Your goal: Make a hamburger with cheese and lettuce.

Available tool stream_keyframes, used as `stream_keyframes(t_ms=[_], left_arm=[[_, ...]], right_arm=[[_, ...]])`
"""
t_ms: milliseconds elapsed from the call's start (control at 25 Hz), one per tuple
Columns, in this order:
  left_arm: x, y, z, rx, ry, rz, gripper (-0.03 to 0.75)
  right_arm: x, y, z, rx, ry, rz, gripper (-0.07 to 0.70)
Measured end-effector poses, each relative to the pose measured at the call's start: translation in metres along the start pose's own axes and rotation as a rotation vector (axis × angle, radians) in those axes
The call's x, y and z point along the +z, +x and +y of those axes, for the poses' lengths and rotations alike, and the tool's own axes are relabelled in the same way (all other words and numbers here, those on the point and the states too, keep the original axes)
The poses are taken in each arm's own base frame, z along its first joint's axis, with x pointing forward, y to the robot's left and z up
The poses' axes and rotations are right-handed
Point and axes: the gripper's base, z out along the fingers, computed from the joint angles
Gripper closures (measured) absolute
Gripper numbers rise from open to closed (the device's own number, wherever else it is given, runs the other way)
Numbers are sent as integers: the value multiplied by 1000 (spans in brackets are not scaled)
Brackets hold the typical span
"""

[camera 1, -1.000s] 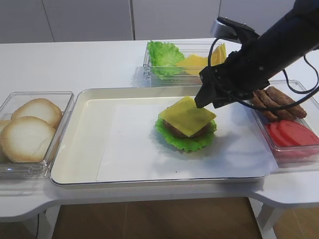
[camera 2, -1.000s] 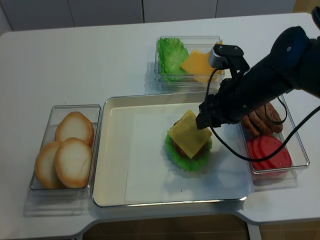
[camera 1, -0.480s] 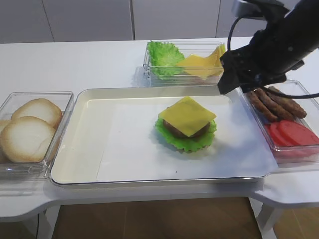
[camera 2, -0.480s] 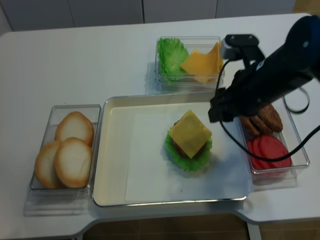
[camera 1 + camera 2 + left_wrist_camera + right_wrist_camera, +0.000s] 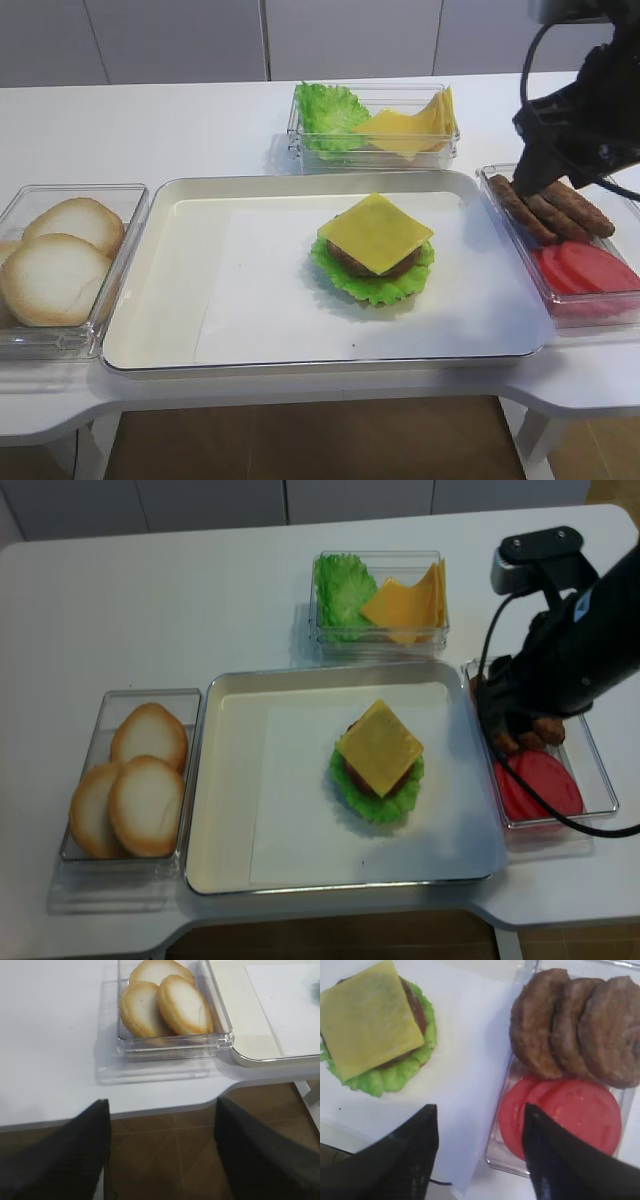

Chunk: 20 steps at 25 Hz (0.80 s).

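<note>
A square yellow cheese slice (image 5: 376, 232) now rests on the lettuce-fringed brown patty stack (image 5: 372, 262); the right gripper (image 5: 479, 1152), jaws spread and empty, has withdrawn over the clear patty-and-tomato tub (image 5: 585, 308); a bun seems next.

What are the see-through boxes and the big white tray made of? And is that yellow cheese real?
The see-through boxes look like clear hard plastic: you can see the buns through their shiny walls. The big tray is cream-white with a glossy rolled rim, maybe enamelled metal or plastic; a white paper sheet lines it. The cheese is smooth, matte and evenly yellow. It may be a rubbery toy, but I can't tell.
</note>
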Motion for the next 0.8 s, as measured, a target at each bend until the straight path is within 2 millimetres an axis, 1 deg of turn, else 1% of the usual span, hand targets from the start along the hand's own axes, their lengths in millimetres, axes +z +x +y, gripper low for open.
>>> stream_keyframes(t_ms=[240, 360, 480, 680, 800], left_arm=[[0, 0, 0, 0, 0, 0, 239], [0, 0, 0, 0, 0, 0, 239], [0, 0, 0, 0, 0, 0, 239], [0, 0, 0, 0, 0, 0, 239], [0, 0, 0, 0, 0, 0, 239]], right_arm=[[-6, 17, -27, 113, 41, 6, 223], [-11, 26, -35, 157, 52, -7, 223], [-17, 34, -36, 186, 59, -24, 223], [-25, 51, -31, 206, 61, -33, 223], [-33, 64, -26, 203, 65, -55, 223]])
